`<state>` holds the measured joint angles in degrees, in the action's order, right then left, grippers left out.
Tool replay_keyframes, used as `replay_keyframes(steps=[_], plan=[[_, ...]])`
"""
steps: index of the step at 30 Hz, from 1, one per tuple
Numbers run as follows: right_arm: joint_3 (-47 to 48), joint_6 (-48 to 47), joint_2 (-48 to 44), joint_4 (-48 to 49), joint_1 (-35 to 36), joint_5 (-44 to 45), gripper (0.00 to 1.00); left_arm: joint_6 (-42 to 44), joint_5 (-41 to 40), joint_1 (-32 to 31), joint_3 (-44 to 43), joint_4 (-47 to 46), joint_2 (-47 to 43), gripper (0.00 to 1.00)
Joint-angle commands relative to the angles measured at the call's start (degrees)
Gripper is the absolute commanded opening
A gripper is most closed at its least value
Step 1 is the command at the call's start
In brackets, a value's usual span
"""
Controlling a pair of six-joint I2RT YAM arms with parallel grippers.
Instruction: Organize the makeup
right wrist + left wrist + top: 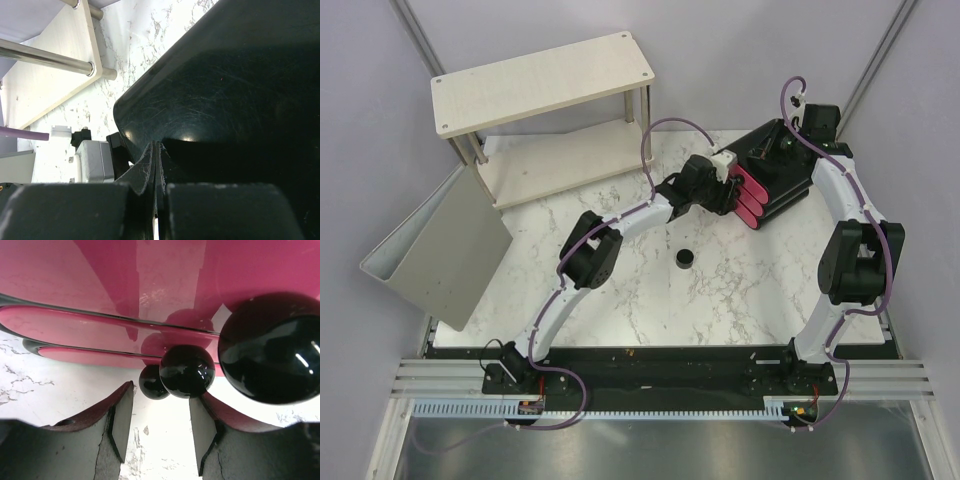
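Of the makeup only the round black jar shows, alone on the marble mid-table; the tubes, case and bottles are out of view. The black box with pink drawer fronts stands at the back right. My left gripper is open and empty at the drawer fronts. In the left wrist view, my left gripper has the round black drawer knobs just beyond its fingertips, and pink fronts fill the upper half of the frame. My right gripper rests on the box's top; its fingers are shut against the black surface.
A pale wooden two-tier shelf stands at the back left, and its lower board and metal legs show in the right wrist view. A grey bin lies tilted at the table's left edge. Purple cables loop over both arms.
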<state>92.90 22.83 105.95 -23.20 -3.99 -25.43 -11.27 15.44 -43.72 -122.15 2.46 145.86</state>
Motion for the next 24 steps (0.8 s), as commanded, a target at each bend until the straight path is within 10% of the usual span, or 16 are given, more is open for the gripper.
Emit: replay_keyframes(steps=[1,24], plan=[[-2.6,-1.2,1.6,-8.0,-0.2,2.7,0.00,1.2,-0.6,-0.4,-4.9,-0.7,1.6,0.54],[-3.2,-1.2,1.0,-8.1,-0.7,2.8,0.00,-2.2,-1.4,-0.3,-5.0,5.4,1.2,0.49]])
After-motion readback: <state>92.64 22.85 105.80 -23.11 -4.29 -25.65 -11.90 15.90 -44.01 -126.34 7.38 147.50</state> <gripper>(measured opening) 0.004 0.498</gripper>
